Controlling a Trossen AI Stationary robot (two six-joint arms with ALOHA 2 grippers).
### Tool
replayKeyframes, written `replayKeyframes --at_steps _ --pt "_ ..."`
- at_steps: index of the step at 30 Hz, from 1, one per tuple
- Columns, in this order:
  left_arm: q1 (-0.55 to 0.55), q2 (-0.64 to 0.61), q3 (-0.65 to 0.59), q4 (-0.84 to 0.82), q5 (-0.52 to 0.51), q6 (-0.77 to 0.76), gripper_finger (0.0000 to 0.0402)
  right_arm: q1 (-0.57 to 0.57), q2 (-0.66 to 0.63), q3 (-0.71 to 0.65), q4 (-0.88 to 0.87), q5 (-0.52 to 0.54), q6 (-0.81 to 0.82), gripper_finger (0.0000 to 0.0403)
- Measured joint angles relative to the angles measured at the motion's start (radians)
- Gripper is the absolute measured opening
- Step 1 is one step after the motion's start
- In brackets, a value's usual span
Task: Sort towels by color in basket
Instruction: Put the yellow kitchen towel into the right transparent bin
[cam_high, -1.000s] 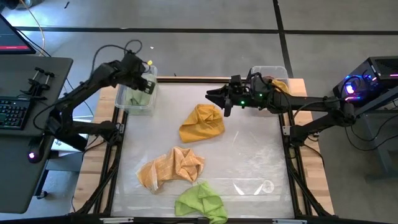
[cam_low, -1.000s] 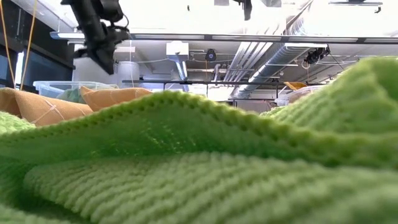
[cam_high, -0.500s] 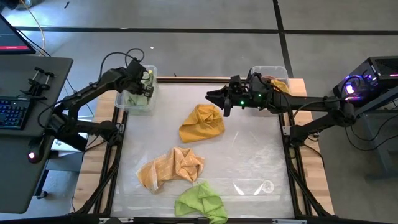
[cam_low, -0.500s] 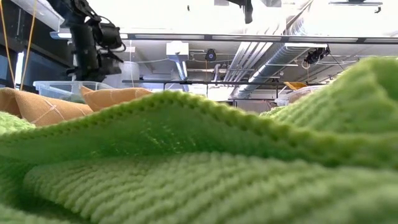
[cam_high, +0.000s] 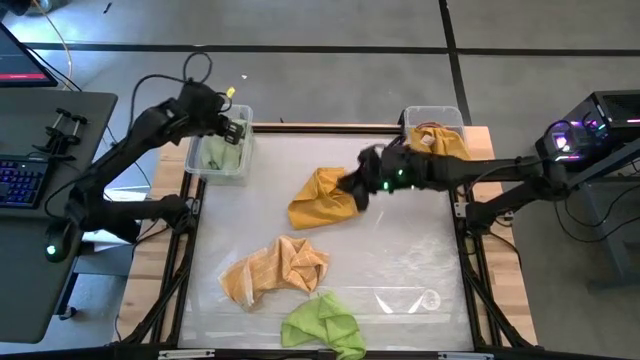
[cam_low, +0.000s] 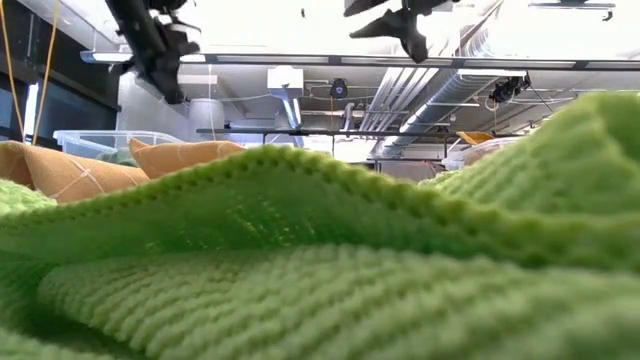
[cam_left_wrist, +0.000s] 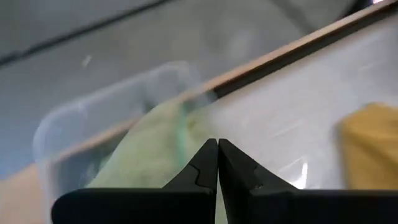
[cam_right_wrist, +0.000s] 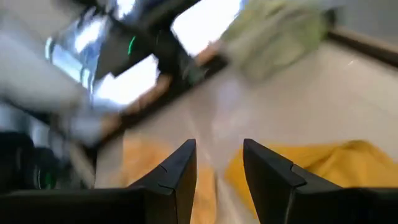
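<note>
Left gripper (cam_high: 236, 128) hovers over the clear plastic bin (cam_high: 212, 165) at the table's far-left corner, fingers together and empty; the pale sage-green towel (cam_high: 222, 152) lies inside, so greens appear to collect here. Right gripper (cam_high: 355, 187), fingers apart, reaches over the crumpled mustard-yellow cloth towel (cam_high: 320, 198) at mid-table, likely the next pick. The second clear bin (cam_high: 428, 118) at far right holds yellow cloth. Orange-tan towel (cam_high: 275, 268) and lime-green towel (cam_high: 322, 325) lie unsorted near the front edge.

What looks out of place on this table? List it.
Only one oddity: the crumpled lime green cloth towel lies at the table's near edge, right against the low camera, filling that view. The mustard yellow towel and the light orange-tan towel lie bunched on the mat, unsorted but unharmed.
</note>
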Motion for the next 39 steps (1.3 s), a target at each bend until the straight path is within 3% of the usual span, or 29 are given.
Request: replayKeyframes --at_steps 2,6,11,19,25,33,39 --pt "-0.029 -0.040 0.000 0.036 0.036 0.035 0.0000 0.048 0.017 0.000 -0.035 -0.052 -0.085 0.0126" --pt "-0.096 -0.115 0.000 0.117 0.098 0.043 0.0000 0.113 0.083 0.000 -0.076 -0.060 -0.106 0.0126" --pt "-0.180 -0.165 0.000 0.153 0.133 0.036 0.0000 0.066 0.183 0.000 -0.077 -0.030 -0.077 0.0136" --pt "-0.247 -0.174 0.000 0.104 0.134 0.091 0.0000 -0.091 0.328 0.000 -0.002 -0.068 -0.144 0.0233" --pt "-0.249 -0.193 0.000 0.033 0.134 0.121 0.0000 -0.138 0.453 0.000 0.033 -0.060 -0.418 0.0280" --pt "-0.249 -0.202 0.000 0.011 0.134 0.170 0.0000 -0.177 0.626 0.000 0.264 -0.039 -0.423 0.0248" --pt "-0.249 -0.201 0.000 0.012 0.134 0.170 0.0000 -0.180 0.677 0.001 0.226 0.004 -0.403 0.0158"
